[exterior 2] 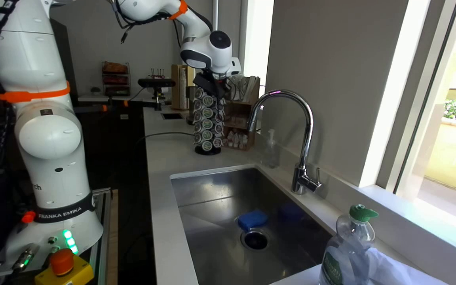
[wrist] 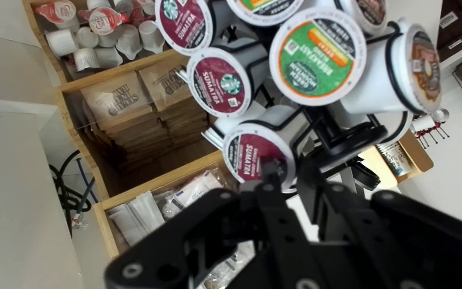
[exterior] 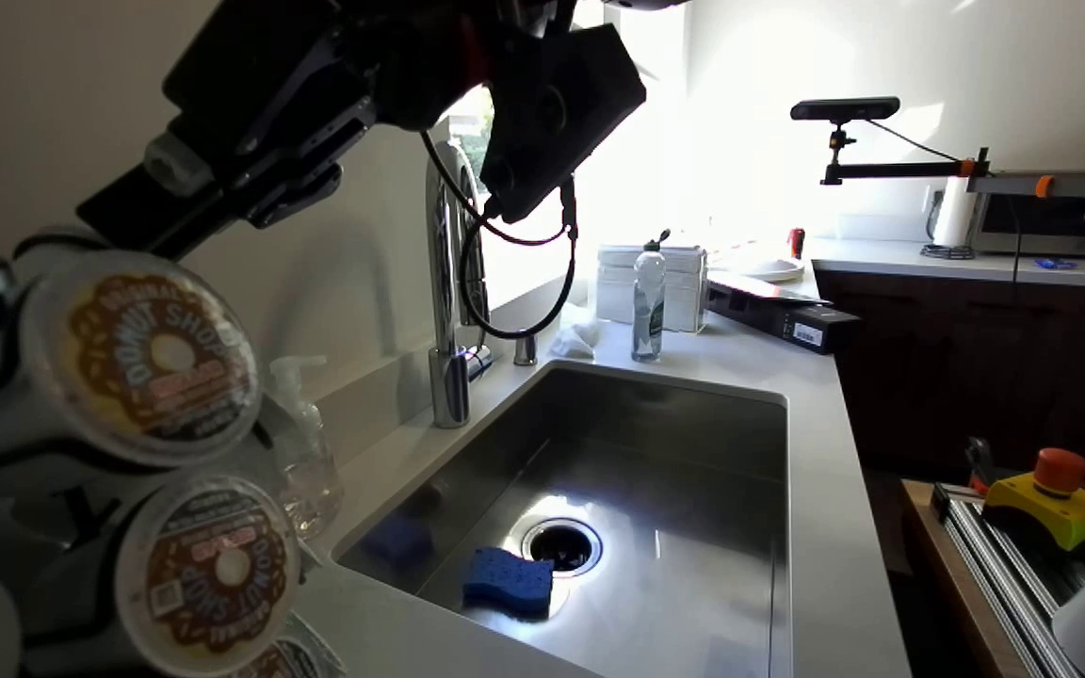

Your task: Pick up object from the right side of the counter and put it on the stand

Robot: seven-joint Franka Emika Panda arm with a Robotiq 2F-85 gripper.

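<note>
The stand [exterior 2: 207,151], a tall dark rack of coffee pods, stands on the pale grey counter [exterior 2: 160,162] beyond the sink. Its pods [exterior: 142,358] show large and close in an exterior view. In the wrist view the black top of the stand [wrist: 351,142] is seen from above. My gripper [wrist: 289,170] is at the upper part of the stand; it also shows in an exterior view [exterior: 133,209]. Its fingers are a little apart, with the rim of a maroon Sumatra pod [wrist: 251,148] between or behind them. That pod sits in a wire ring. No separate object shows clearly held.
A wooden organizer [wrist: 146,184] with creamers and packets stands close beside the stand. A chrome tap [exterior 2: 307,130] and a soap dispenser [exterior 2: 270,148] stand behind the sink [exterior 2: 212,170]. A blue sponge [exterior: 508,579] lies in the sink. A dish soap bottle [exterior: 648,301] is at its far end.
</note>
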